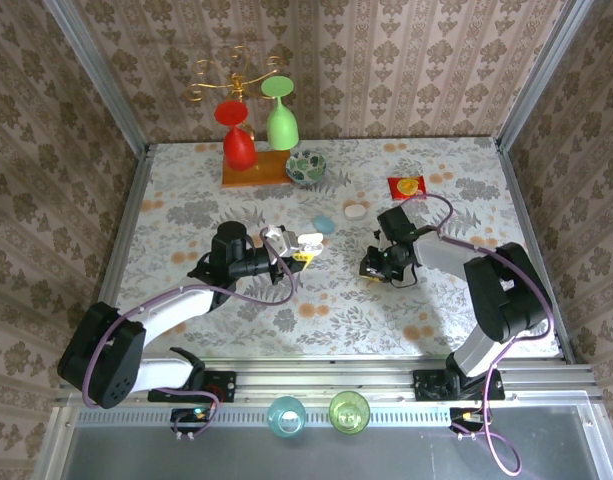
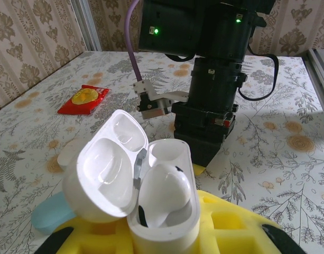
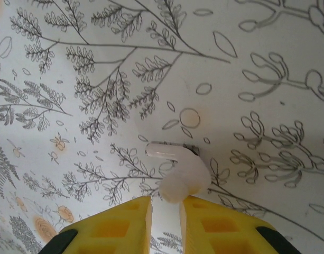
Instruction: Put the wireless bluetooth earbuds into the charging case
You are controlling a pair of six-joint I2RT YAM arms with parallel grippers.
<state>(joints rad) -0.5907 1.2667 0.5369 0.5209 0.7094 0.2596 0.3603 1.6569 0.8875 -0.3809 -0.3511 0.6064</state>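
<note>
My left gripper (image 2: pixel 163 239) is shut on the white charging case (image 2: pixel 167 225), held upright between its yellow pads. The lid (image 2: pixel 106 169) is swung open to the left. One white earbud (image 2: pixel 164 193) sits in the near socket and the far socket is bare. From above, the case (image 1: pixel 308 241) is above mid-table at my left gripper (image 1: pixel 302 248). My right gripper (image 3: pixel 166 203) points down at the table with its yellow fingertips (image 3: pixel 125 222) closed on the bulb of a second whitish earbud (image 3: pixel 185 172). Its stem points left, just above the floral cloth. From above, the right gripper (image 1: pixel 374 268) is right of centre.
A light blue pebble case (image 1: pixel 324 223) and a white one (image 1: pixel 355 210) lie behind the grippers. A red packet (image 1: pixel 407 186), a patterned bowl (image 1: pixel 306 167) and a stand with red and green glasses (image 1: pixel 256 130) are at the back. Two cups (image 1: pixel 286 413) stand on the near rail.
</note>
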